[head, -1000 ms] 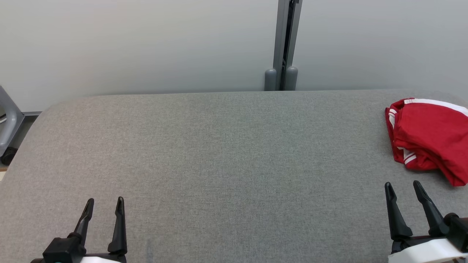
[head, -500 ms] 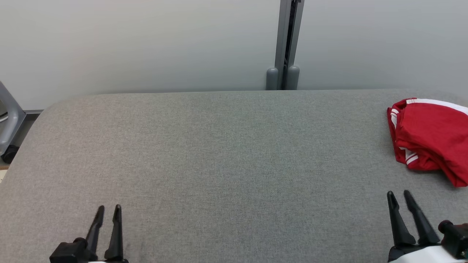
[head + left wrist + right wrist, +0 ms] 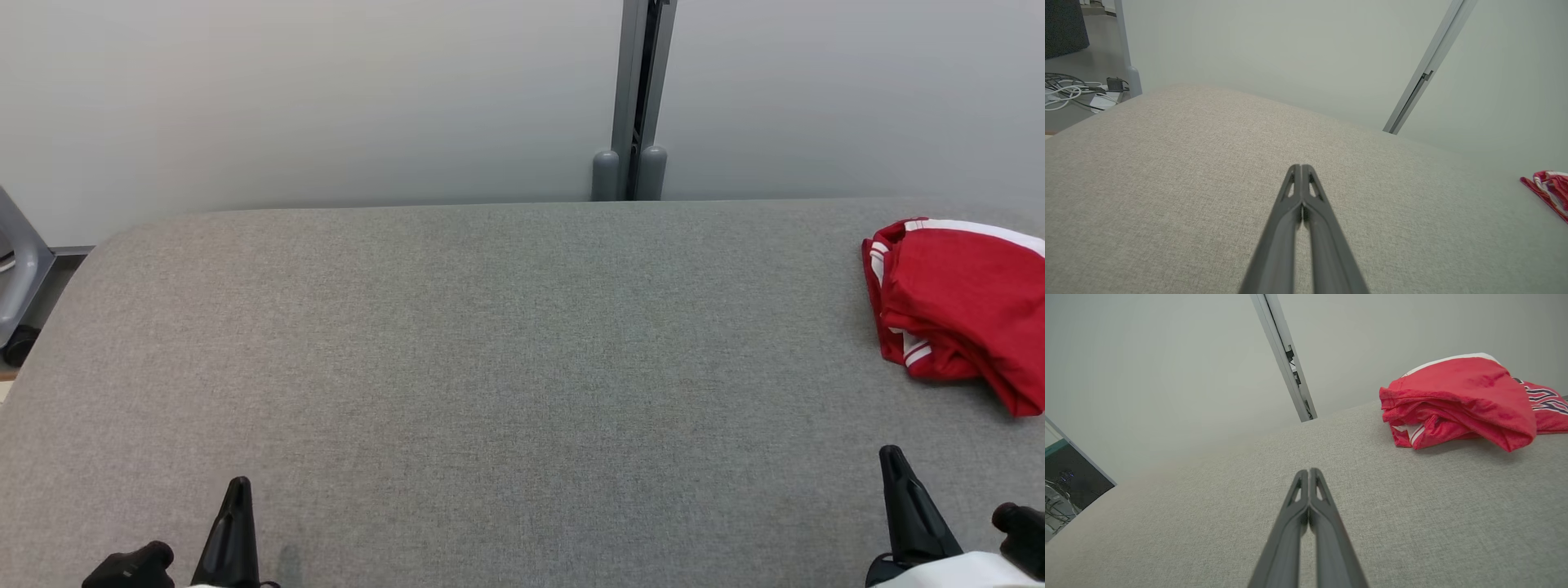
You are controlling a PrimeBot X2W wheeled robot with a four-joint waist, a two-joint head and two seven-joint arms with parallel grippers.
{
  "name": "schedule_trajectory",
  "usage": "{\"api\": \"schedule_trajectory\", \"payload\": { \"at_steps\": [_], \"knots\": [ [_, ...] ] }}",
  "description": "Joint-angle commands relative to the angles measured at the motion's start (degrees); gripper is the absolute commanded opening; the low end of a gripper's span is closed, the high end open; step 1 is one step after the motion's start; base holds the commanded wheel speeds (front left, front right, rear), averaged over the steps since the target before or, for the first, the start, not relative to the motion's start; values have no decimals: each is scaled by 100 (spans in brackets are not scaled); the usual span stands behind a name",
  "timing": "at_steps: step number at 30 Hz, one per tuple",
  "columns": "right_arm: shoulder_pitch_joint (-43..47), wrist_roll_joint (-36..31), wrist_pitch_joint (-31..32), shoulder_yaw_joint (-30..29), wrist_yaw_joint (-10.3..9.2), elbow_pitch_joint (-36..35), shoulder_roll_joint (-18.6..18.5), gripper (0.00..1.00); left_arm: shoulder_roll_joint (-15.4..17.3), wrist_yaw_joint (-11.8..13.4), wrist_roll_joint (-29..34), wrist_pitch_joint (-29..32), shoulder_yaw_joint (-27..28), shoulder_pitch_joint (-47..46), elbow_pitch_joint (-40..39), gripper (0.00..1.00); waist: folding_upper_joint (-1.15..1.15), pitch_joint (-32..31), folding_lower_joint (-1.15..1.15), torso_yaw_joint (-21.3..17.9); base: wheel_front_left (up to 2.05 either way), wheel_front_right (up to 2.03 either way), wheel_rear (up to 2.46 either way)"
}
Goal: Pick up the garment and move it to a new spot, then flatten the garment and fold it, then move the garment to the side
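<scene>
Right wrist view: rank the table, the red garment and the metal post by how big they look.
1. table, by far the largest
2. red garment
3. metal post, just a thin strip

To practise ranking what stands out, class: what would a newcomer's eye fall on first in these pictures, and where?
First, the bunched red garment with white stripes, lying on the grey table at the far right of the head view. Then the left gripper and right gripper at the near edge, both shut and empty. Behind, a grey post splits the pale wall.
</scene>
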Motion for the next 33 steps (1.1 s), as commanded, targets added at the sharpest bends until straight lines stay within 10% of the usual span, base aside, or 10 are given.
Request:
{"api": "schedule_trajectory", "payload": {
  "at_steps": [1, 33],
  "knots": [
    [-184, 280, 66, -68, 0, -81, -28, 0, 55, -26, -303, 49, 26, -228, -105, 0, 0, 1, 0, -4, 0, 0, 0],
    [-513, 2761, 757, -301, 0, -43, 92, 0, 84, -129, -3035, 729, 78, -595, -155, 0, 0, 21, 0, -62, 0, 0, 0]
  ]
}}
